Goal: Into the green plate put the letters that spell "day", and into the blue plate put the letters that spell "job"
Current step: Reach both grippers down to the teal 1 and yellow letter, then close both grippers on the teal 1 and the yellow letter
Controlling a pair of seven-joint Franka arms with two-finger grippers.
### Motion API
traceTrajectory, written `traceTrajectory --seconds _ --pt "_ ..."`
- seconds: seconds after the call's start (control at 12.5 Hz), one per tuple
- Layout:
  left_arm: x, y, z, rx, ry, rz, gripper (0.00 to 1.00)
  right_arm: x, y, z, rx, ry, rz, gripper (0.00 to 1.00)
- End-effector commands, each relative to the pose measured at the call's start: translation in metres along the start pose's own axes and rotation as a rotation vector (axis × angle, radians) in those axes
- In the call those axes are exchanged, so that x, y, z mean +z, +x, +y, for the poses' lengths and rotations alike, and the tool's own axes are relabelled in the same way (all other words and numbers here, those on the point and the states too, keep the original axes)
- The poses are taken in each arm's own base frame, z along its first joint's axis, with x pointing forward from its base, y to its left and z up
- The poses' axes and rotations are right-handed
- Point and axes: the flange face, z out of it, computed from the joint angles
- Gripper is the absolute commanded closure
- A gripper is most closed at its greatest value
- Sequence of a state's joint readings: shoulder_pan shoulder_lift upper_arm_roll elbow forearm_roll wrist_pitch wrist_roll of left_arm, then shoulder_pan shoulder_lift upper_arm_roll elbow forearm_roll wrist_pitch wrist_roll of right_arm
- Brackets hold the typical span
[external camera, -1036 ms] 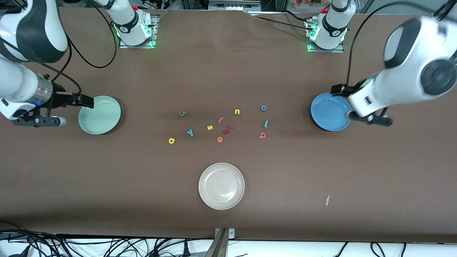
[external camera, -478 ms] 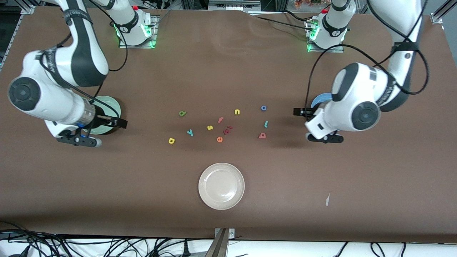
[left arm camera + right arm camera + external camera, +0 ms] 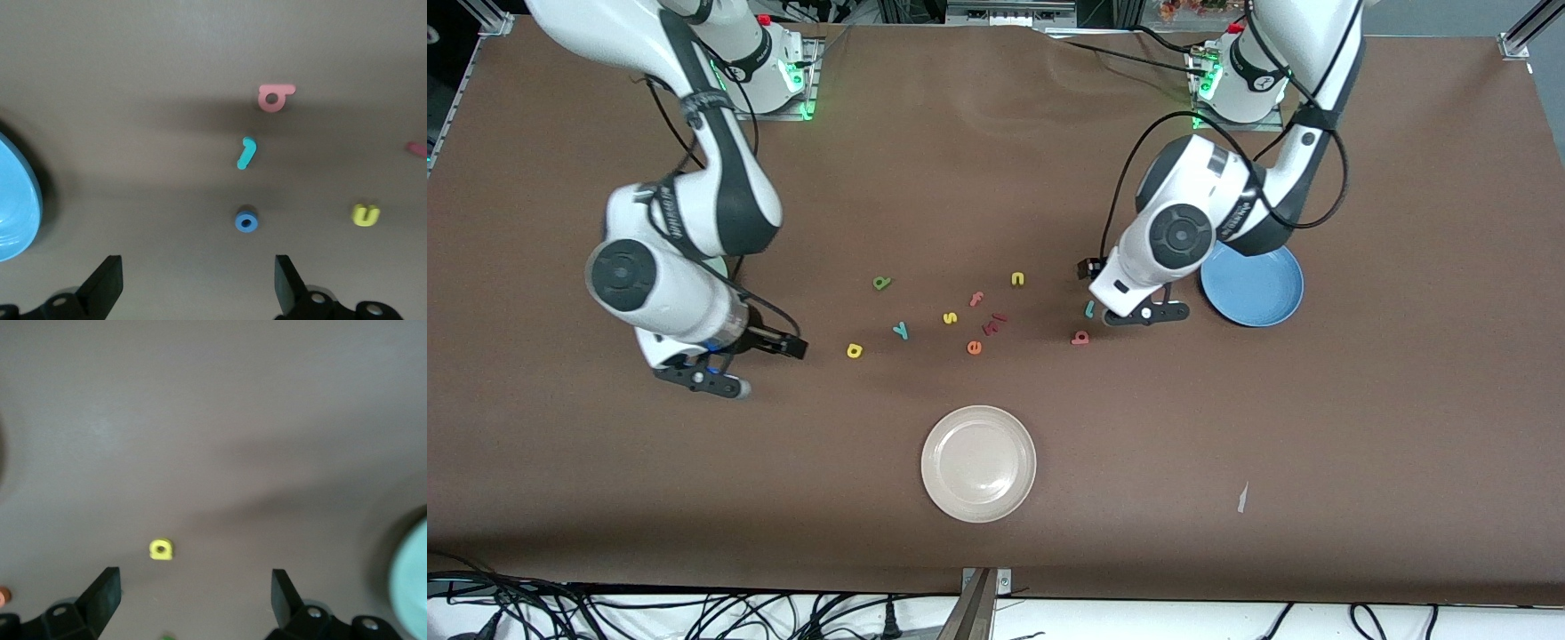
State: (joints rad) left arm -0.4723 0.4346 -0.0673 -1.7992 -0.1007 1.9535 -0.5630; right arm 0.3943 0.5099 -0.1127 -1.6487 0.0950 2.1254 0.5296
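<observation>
The blue "o" [image 3: 247,221], teal "j" [image 3: 246,153] and pinkish "b" [image 3: 272,98] lie close together in the left wrist view. My left gripper [image 3: 197,270] hangs open above the table beside the "o", which the arm hides in the front view. "j" [image 3: 1089,308] and "b" [image 3: 1080,337] show there beside the blue plate [image 3: 1252,284]. Dark green letter [image 3: 881,283], teal "y" [image 3: 901,331] and yellow round-bowled letter [image 3: 855,350] lie toward the right arm's end. My right gripper [image 3: 787,347] is open over bare table next to the yellow letter [image 3: 160,549]. The green plate [image 3: 412,587] is mostly hidden under the right arm.
Yellow "s" [image 3: 950,317], pink "f" [image 3: 976,299], yellow "n" [image 3: 1017,279], orange "e" [image 3: 974,348] and a dark red piece [image 3: 993,324] lie mid-table. A cream-white plate [image 3: 978,462] sits nearer the front camera. A small white scrap [image 3: 1241,498] lies toward the left arm's end.
Both arms have swung in from the plates toward the letters. The left gripper went from the blue plate to the "o"; the right from the green plate toward the yellow letter.
</observation>
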Motion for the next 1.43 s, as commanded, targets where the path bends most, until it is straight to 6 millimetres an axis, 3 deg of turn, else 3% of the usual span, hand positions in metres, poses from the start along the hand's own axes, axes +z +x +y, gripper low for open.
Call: traceTrajectory --seconds 0.0,0.16,0.24,0.32,0.72,0.96,1.2,1.36 --pt "0.033 0.007 0.014 0.023 0.04 0.028 0.01 0.047 -0.005 -0.049 0.064 0.01 0.034 0.0" --pt "0.057 0.011 0.026 0.048 0.032 0.044 0.1 0.063 -0.008 -0.073 0.087 0.008 0.041 0.0" --pt "0.059 0.013 0.029 0.06 0.028 0.058 0.12 0.072 -0.009 -0.078 0.1 0.002 0.037 0.0" --pt "0.067 0.016 0.031 0.094 0.027 0.06 0.18 0.077 -0.011 -0.078 0.099 -0.003 0.031 0.0" --pt "0.101 0.029 0.032 0.186 0.013 0.085 0.21 0.103 -0.016 -0.069 0.1 -0.033 0.0 0.0" --pt "0.106 0.03 0.033 0.188 0.014 0.084 0.42 0.123 -0.027 -0.06 0.12 -0.014 0.004 0.0" --pt "0.114 0.032 0.033 0.187 0.013 0.086 0.44 0.125 -0.04 -0.055 0.116 -0.016 -0.01 0.0" --pt "0.112 0.033 0.034 0.188 0.009 0.093 0.56 0.125 -0.046 -0.049 0.117 -0.016 -0.013 0.0"
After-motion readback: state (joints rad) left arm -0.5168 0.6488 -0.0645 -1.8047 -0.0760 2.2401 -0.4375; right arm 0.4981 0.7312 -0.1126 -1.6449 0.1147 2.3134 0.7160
